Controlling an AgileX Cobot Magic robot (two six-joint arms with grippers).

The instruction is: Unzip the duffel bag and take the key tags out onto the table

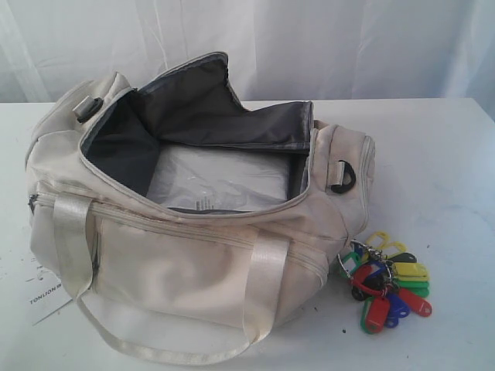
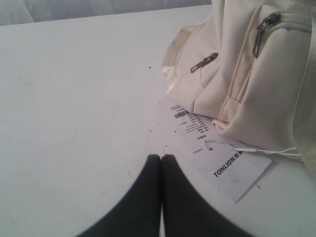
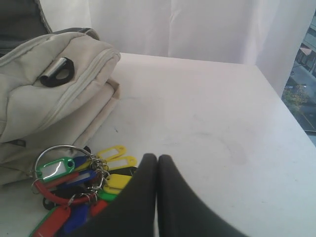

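2 closed, empty: left end effector (image 2: 161,157), right end effector (image 3: 157,157) | key tags (image 1: 387,286), paper label (image 2: 232,168) beside duffel bag (image 1: 193,270)

One duffel bag (image 1: 193,270) — one bunch of key tags (image 1: 387,290) (multicoloured), one label (image 2: 232,170).

The left jaws are two smooth matte-black fingers (image 2: 140,200), broad at the base and curving inward to narrow rounded tips. The right jaws have fingers (image 3: 175,200) of the same black, tapering shape.
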